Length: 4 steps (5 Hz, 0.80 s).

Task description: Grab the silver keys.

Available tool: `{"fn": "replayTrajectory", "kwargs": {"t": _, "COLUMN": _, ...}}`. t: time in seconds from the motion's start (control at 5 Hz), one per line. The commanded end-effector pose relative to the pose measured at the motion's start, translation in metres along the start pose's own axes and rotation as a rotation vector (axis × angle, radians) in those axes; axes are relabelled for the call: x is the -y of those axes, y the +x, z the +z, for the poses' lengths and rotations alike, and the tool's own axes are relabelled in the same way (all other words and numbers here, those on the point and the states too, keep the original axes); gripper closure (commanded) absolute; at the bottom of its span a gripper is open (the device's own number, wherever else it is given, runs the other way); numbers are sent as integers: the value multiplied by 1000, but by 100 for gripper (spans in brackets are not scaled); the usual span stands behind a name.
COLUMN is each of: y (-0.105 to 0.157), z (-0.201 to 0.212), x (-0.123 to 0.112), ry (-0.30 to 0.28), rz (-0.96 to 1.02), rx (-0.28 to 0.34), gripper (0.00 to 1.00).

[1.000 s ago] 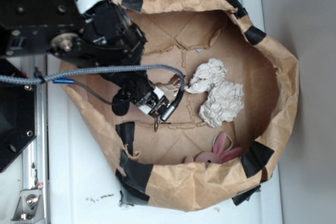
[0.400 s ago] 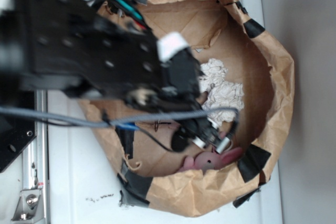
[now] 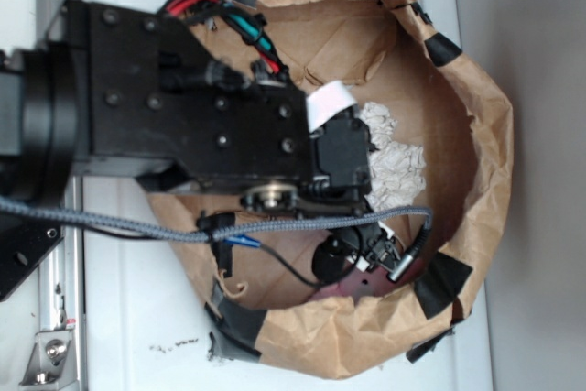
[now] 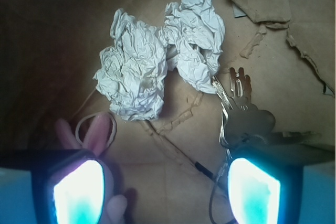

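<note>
Glowing blue-white pads marked the two fingers (image 4: 79, 192) of the black gripper (image 4: 165, 190), which stood wide apart with part of the pink bunny and a thin black-tipped wire-like thing between them, over the cardboard. Just above the right-hand pad in the wrist view lay the small bunch of thin silver-grey metal keys (image 4: 239, 111), fanned from one ring, its upper blades touching the lower edge of the crumpled white paper wad (image 4: 157, 51). Under the other pad peeked the pink plush bunny (image 4: 97, 132). All sat on the floor of the taped brown paper-and-cardboard bin (image 3: 485, 135), the keys near its middle; from the exterior view the arm hid them.

Keys like these were probably light, stiff and slick, lying nearly flat, so the blades would likely skid. The thicker cluster at the ring looked the better place to pinch, pads straddling it and pressing to the floor.
</note>
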<state>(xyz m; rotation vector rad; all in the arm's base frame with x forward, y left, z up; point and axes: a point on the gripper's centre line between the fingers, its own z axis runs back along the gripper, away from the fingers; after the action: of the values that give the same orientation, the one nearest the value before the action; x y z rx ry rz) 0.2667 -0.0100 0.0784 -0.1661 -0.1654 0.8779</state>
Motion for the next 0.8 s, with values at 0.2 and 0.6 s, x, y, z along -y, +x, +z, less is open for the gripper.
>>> {"fn": "replayTrajectory", "kwargs": {"t": 0.2, "y": 11, "z": 29, "x": -32, "ry": 45, "rz": -49, "rx": 28, "gripper": 0}}
{"fn": "replayTrajectory", "kwargs": {"t": 0.6, "y": 5, "z": 20, "x": -42, "ry": 64, "rz": -75, "rx": 34, "gripper": 0}}
